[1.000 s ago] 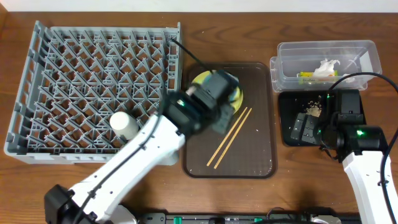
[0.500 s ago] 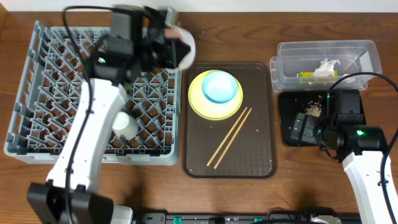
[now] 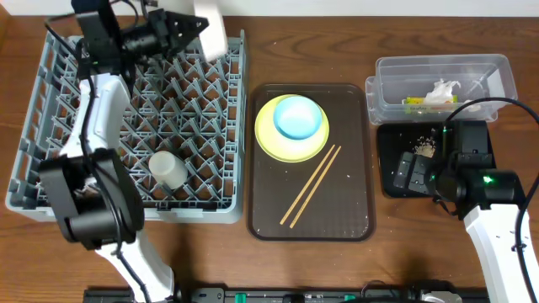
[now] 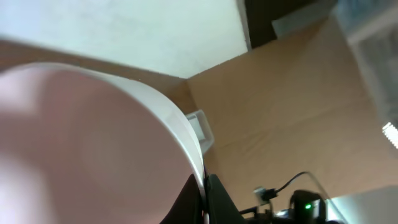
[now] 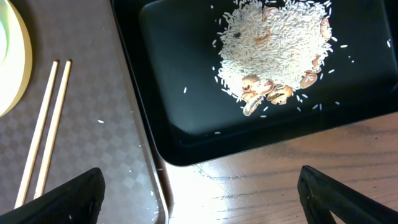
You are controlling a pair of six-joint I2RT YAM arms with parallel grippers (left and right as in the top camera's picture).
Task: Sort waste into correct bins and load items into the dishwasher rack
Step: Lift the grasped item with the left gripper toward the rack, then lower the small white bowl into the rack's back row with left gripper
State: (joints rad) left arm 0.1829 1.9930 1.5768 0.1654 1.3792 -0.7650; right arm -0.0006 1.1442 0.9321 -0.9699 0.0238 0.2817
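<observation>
My left gripper (image 3: 192,25) is shut on the rim of the white bowl (image 3: 210,32) and holds it tilted above the back right edge of the grey dishwasher rack (image 3: 93,93). In the left wrist view the bowl (image 4: 93,143) fills the lower left of the frame, its rim pinched between my fingers (image 4: 205,198). A small white cup (image 3: 168,168) sits in the rack. The light blue bowl (image 3: 300,116) sits on the yellow plate (image 3: 271,139). Wooden chopsticks (image 3: 312,185) lie beside them. My right gripper (image 3: 410,172) is open and empty over the black tray (image 3: 394,181), which holds rice crumbs (image 5: 273,50).
The plate, blue bowl and chopsticks (image 5: 42,127) lie on a brown serving tray (image 3: 354,210). The clear tub (image 3: 497,71) at the back right holds white tissue (image 3: 442,90) and a yellow-green wrapper (image 3: 417,103). Wooden tabletop shows in front of the black tray (image 5: 298,180).
My left arm lifted the white bowl off the brown tray and swung it left and back, over the rack's back edge. The right arm has not moved.
</observation>
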